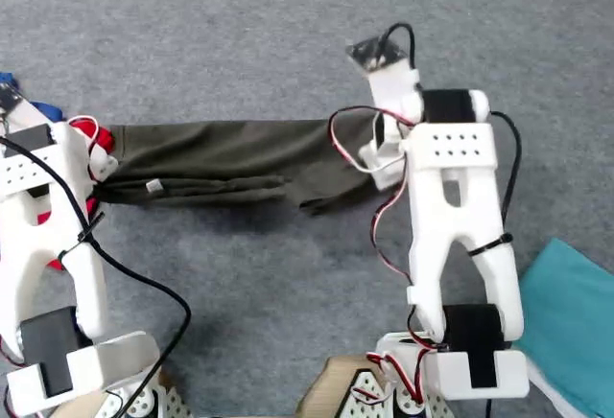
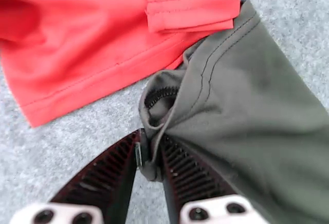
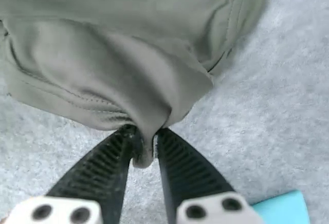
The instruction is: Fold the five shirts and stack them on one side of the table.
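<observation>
On the grey table [image 1: 288, 15], the olive shirt [image 1: 221, 164] lay stretched between my two arms. My left gripper [image 2: 150, 149] was pinched on its edge, beside a red shirt [image 2: 77, 44]. My right gripper [image 3: 144, 144] clamped the other end; I judged that even tension would fold it cleanly.

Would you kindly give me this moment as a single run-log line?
left claw: shut on olive shirt | right claw: shut on its other end | red shirt: beside left claw
</observation>
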{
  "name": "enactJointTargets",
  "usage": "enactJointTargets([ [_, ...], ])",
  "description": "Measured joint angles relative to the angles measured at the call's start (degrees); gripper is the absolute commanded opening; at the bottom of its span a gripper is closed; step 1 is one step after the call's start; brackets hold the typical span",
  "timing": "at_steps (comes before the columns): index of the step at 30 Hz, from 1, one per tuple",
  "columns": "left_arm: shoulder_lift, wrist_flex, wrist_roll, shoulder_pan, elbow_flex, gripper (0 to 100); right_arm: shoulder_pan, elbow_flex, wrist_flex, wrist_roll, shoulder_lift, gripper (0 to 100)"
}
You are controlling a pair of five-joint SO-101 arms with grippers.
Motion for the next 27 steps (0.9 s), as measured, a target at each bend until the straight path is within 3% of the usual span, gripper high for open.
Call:
enactJointTargets([
  [10, 0.00, 5.27, 0.00, 0.00, -3.52, 2, -0.09, 3.34, 2.29, 0.53, 0.00, 0.9],
  [18, 0.00, 5.27, 0.00, 0.00, -3.52, 2, -0.09, 10.46, -2.99, 1.58, -1.49, 6.5],
  [27, 0.00, 5.27, 0.09, 0.53, -3.52, 2, -0.09, 17.41, -6.77, 2.29, -1.49, 5.4],
])
